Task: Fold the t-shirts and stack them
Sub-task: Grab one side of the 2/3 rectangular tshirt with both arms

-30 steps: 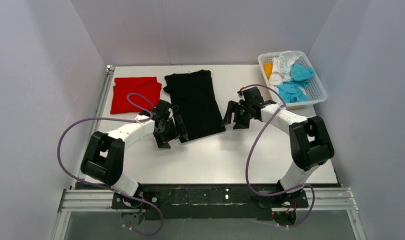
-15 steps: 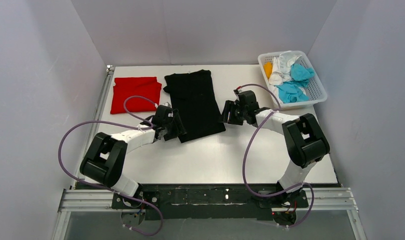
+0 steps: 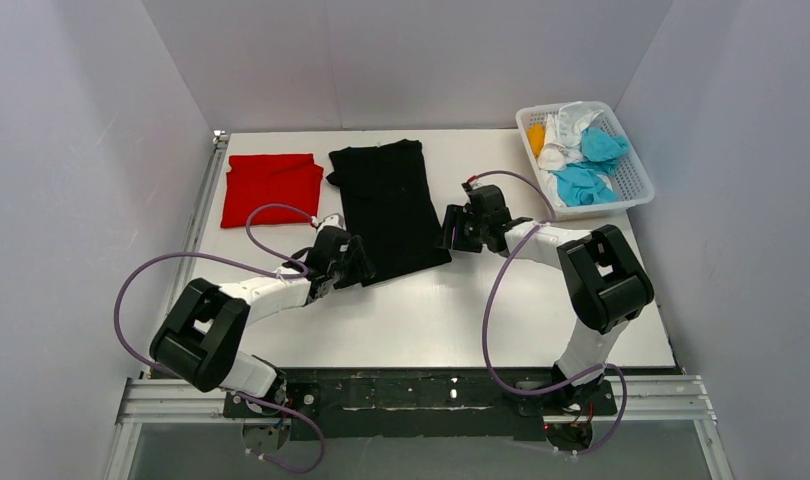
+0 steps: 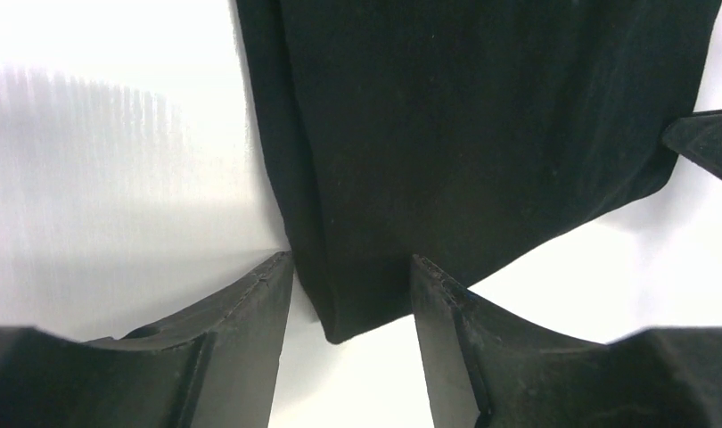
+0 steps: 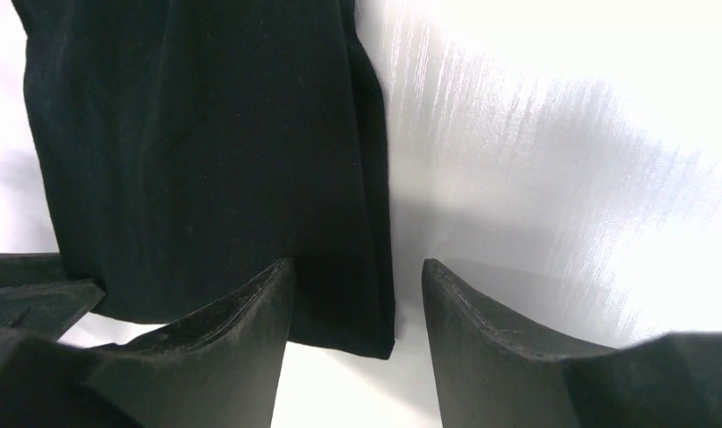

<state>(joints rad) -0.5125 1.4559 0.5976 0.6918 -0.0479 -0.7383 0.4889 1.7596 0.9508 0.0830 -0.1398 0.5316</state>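
Note:
A black t-shirt (image 3: 389,205), folded into a long strip, lies flat in the middle of the table. A folded red t-shirt (image 3: 271,187) lies to its left. My left gripper (image 3: 358,262) is open and low at the strip's near left corner; in the left wrist view that corner (image 4: 353,312) sits between my fingers (image 4: 250,308). My right gripper (image 3: 451,228) is open and low at the near right corner; in the right wrist view that corner (image 5: 371,334) lies between my fingers (image 5: 478,308). Neither gripper holds cloth.
A white lattice basket (image 3: 631,185) stands at the back right with cyan (image 3: 586,180), white (image 3: 561,135) and orange (image 3: 537,135) cloth in it. Grey walls close in the table (image 3: 441,310) on three sides. Purple cables loop off both arms.
Both grippers have moved down and in toward the near corners of the black t-shirt. The left one slid back to the near left corner; the right one moved slightly left and away.

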